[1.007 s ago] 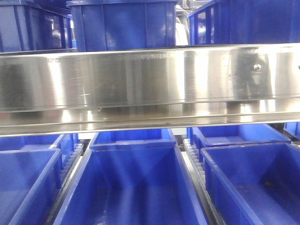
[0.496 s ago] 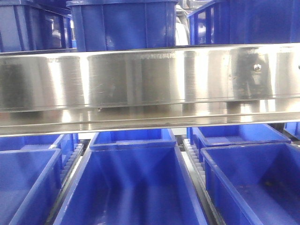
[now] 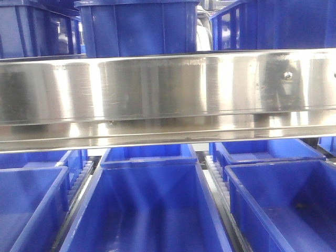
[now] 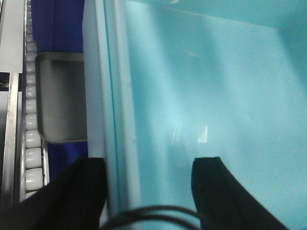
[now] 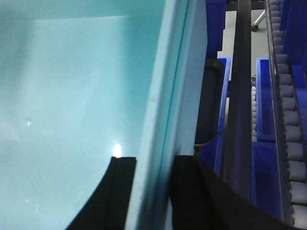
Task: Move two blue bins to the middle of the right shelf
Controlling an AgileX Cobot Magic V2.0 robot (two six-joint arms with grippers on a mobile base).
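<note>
Plainly blue bin (image 3: 149, 210) — glossy, open-topped, empty

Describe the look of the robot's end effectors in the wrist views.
The left end effector has two broad, flat matte-black fingers with squared tips; a thin black cable arcs between them. The right end effector has the same matte-black fingers, outer edges flaring. No markings visible; the arms are out of view.
</note>
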